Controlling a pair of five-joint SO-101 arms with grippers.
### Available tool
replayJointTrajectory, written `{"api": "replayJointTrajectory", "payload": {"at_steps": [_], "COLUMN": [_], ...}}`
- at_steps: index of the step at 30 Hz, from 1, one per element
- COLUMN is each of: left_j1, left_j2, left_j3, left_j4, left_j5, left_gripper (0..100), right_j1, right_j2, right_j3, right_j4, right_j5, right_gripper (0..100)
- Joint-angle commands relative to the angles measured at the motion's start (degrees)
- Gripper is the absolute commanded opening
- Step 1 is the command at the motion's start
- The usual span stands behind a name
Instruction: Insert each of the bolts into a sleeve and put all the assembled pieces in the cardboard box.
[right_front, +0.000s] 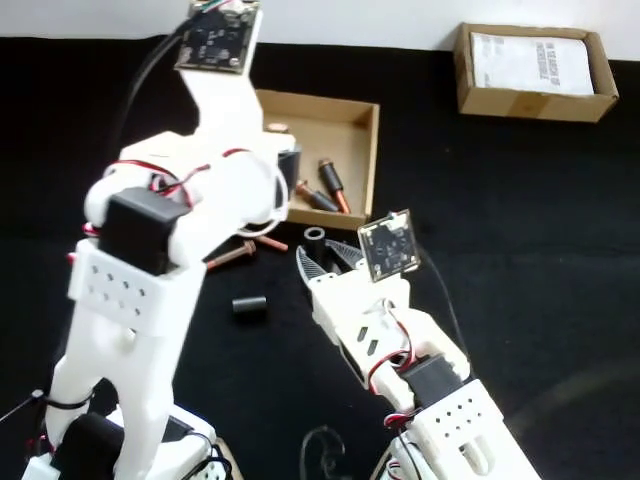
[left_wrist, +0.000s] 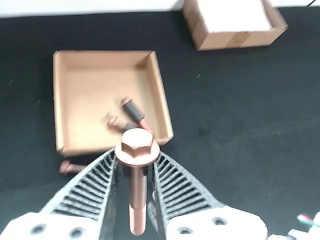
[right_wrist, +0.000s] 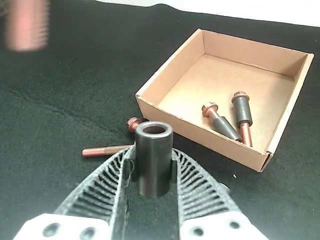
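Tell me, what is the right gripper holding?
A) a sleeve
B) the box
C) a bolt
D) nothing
A: the right gripper is shut on an upright dark sleeve, while the left gripper holds the bolt.

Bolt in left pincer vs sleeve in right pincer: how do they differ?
Colour: the bolt is copper, the sleeve dark grey. Shape: the bolt is a long thin shank with a flanged hex head, the sleeve a short hollow tube. Shared: each is clamped in a pincer, the bolt in the left pincer, the sleeve in the right pincer, and they are not yet joined.
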Motion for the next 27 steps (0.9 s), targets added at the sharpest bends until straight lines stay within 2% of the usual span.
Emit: {"api": "replayJointTrajectory", "payload": {"at_steps": [1,7,10,15,19,27], "left_j1": [3.74,10.59,12.09,10.59,5.23,2.68], "left_j2": [-1.98,-1.98,-1.98,-1.98,-1.98,-1.71], "left_j3": [1.63,2.07,1.98,1.98,2.51,5.58], "left_j4": [-6.42,-8.44,-8.44,-8.79,-14.51,-17.05], "left_j5": [0.18,0.18,0.09,-0.09,-0.18,-0.26], "left_gripper": [1,1,1,1,1,1], "right_j1": [-0.31,-0.13,-0.13,2.59,5.32,4.79], "right_j2": [0.04,0.04,0.04,0.04,0.04,0.04], "right_j3": [-0.22,1.89,2.59,2.51,2.42,2.15], "right_j4": [-1.36,-11.12,-12.7,-12.62,-12.62,-12.7], "right_j5": [-0.44,-0.44,-0.44,-0.44,-0.35,-0.35], "right_gripper": [0.6,0.6,0.6,0.6,0.6,0.6]}}
